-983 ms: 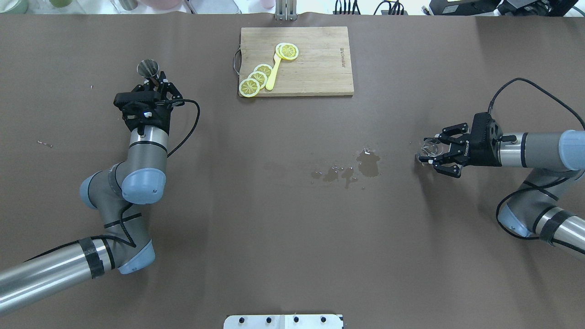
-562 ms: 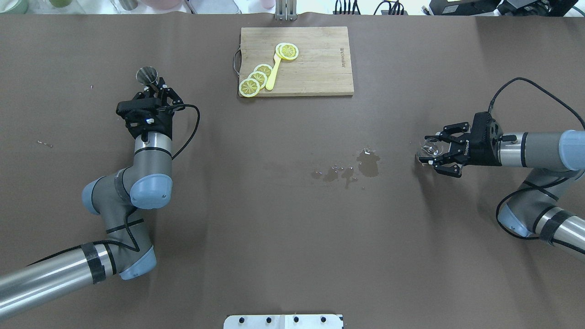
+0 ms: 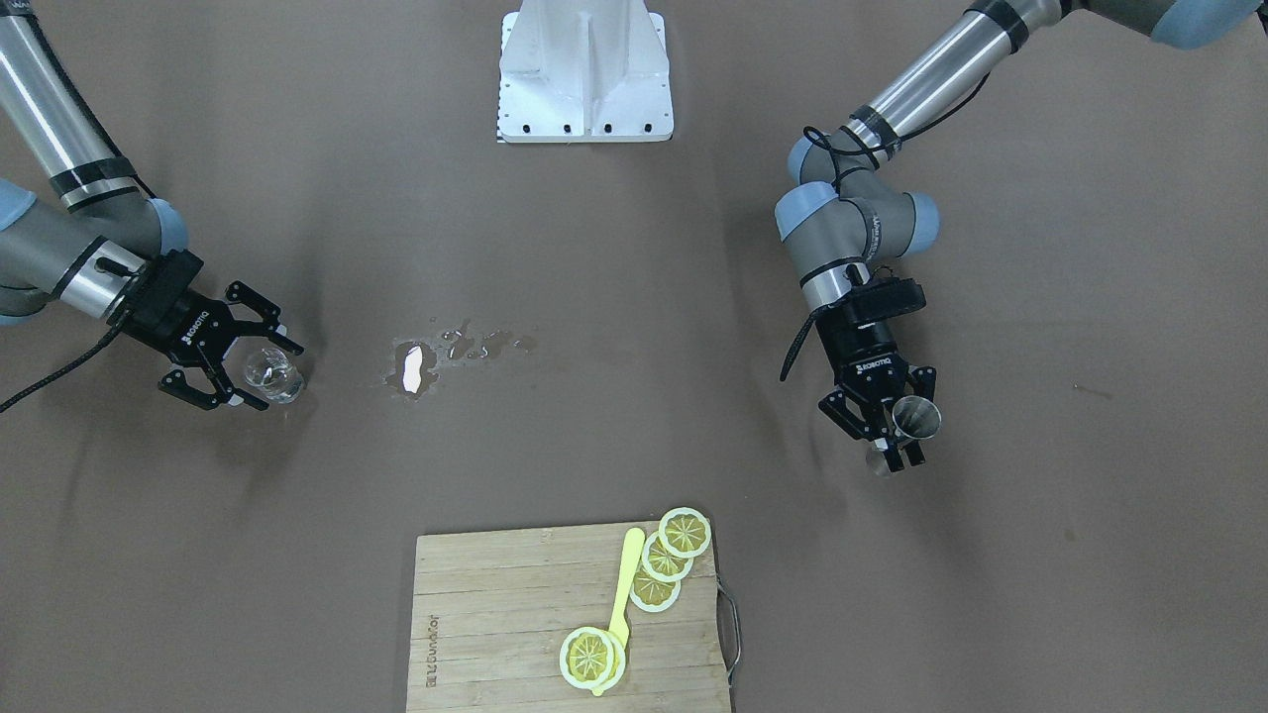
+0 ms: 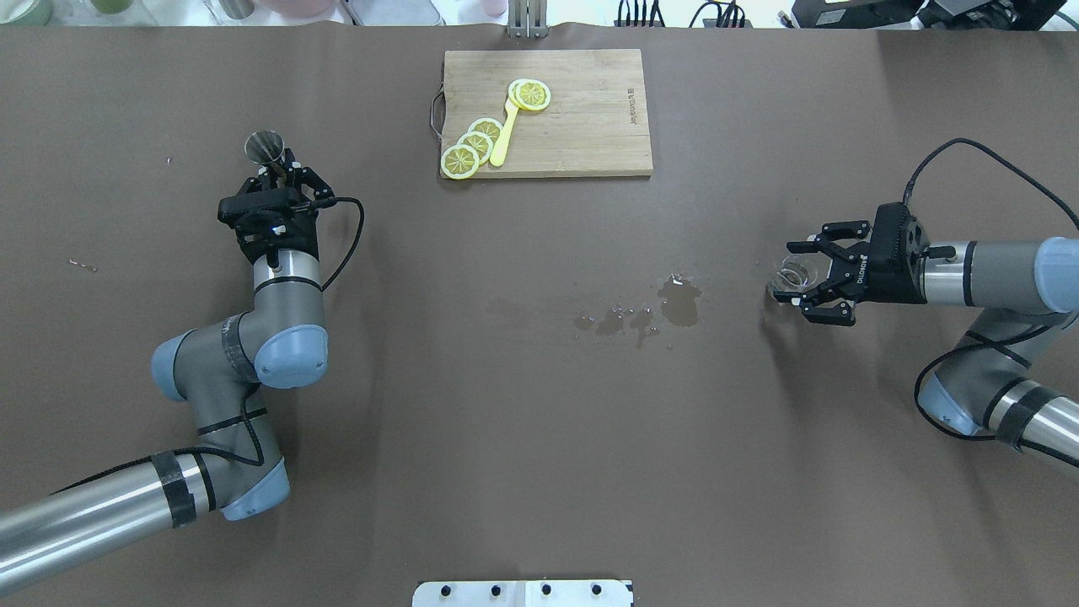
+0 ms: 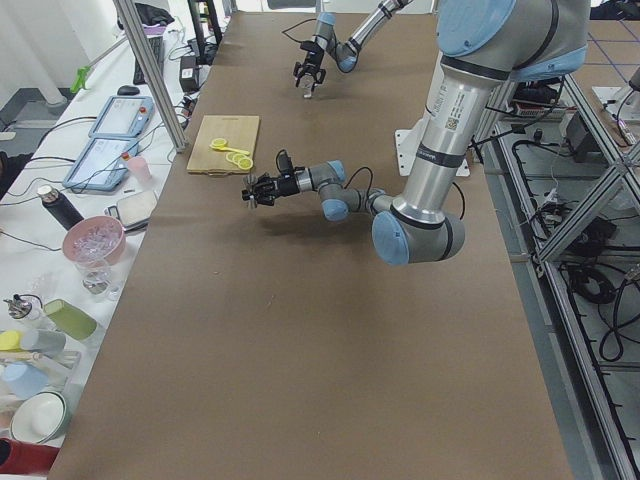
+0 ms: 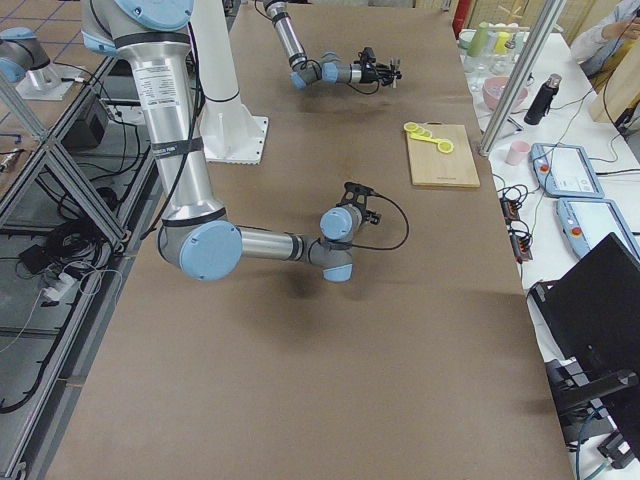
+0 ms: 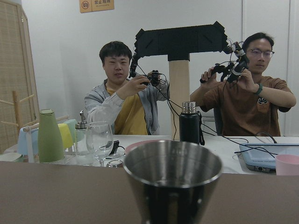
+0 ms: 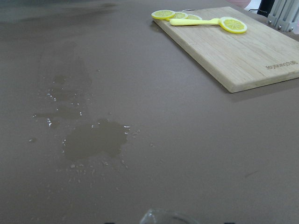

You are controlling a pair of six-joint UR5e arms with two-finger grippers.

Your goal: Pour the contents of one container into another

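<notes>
The silver jigger stands upright between the fingers of my left gripper, which is shut on its narrow waist at the table's left. Its open upper cone shows at the bottom middle of the left wrist view, and the front view shows the jigger too. On the right, the small clear glass stands on the table between the spread fingers of my right gripper, which is open. From the front, the glass has a finger on each side. Only its rim shows in the right wrist view.
A wet puddle lies on the brown table, left of the glass. A wooden cutting board with lemon slices and a yellow tool sits at the far middle. Two people sit behind a cluttered bench beyond the table.
My left arm shifted the jigger slightly left and nearer. My right gripper's fingers spread, while the glass stayed in place.
</notes>
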